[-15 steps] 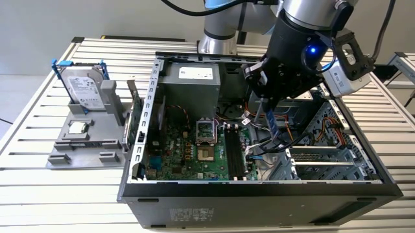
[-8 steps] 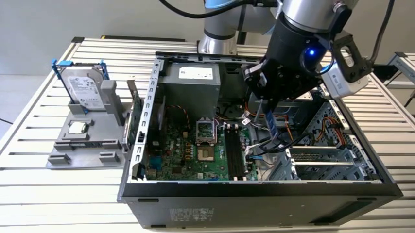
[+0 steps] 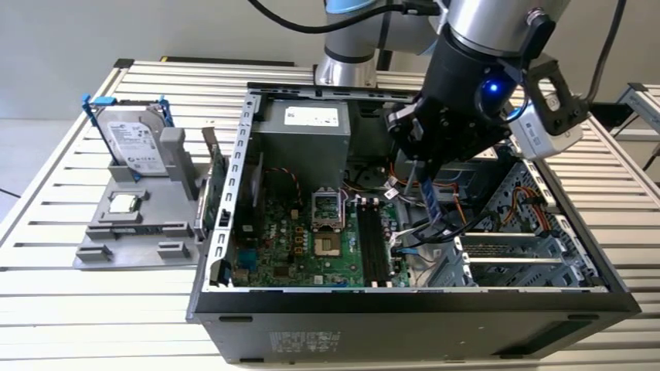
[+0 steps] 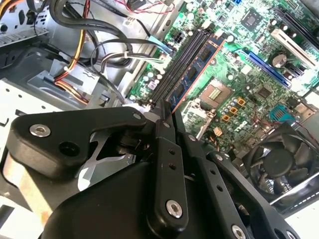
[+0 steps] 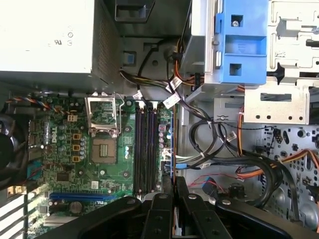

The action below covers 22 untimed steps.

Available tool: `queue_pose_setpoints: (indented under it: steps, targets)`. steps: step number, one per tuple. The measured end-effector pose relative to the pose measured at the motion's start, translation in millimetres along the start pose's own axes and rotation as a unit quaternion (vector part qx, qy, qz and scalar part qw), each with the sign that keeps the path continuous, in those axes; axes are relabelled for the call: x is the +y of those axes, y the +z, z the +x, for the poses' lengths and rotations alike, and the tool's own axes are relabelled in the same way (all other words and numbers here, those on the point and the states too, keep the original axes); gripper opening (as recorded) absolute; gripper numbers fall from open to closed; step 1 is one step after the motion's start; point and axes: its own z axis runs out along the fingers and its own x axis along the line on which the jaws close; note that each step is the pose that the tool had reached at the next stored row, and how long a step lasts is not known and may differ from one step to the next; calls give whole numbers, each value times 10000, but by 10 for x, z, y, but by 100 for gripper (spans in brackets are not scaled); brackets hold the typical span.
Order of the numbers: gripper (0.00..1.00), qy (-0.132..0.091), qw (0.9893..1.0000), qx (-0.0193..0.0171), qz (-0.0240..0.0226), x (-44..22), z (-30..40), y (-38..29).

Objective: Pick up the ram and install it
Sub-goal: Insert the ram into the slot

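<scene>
Arm [image 3: 495,23]: silver tube segments are joining at blue-ringed joints, with black cables trailing above. Gripper [image 4: 167,112]: black linkage fingers [image 4: 167,164] are showing silver screws; a blue lamp [image 3: 493,86] is glowing on its black body.

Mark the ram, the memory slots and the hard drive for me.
ram [image 4: 195,69], second wrist view, on its blue face with chips.
memory slots [image 5: 144,149], first wrist view, on the black slot bank.
hard drive [image 3: 137,143], exterior view, on its labelled face.
</scene>
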Motion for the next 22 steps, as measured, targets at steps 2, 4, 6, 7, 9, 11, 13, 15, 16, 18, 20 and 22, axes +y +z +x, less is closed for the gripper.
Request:
queue_pose_setpoints:
  steps: [2,4,6,7,9,11,13,15,16,18,20,22]
  targets:
    - [0,1,10000,0,0,0,0,9]
    - [0,2,10000,0,0,-1,-1,19]
    - [0,4,10000,0,0,-2,-1,30]
    - [0,4,10000,0,0,-2,-1,36]
    - [0,6,10000,0,0,-3,0,47]
    - [0,6,10000,0,5,-3,0,59]
    - [0,6,10000,1,12,-3,0,71]
    - [0,6,10000,0,14,-3,0,83]
    - [0,6,10000,0,15,-3,0,89]
    - [0,6,10000,0,15,-4,0,100]
    - [0,7,10000,0,15,-4,0,110]
    - [0,7,10000,0,15,-4,0,120]
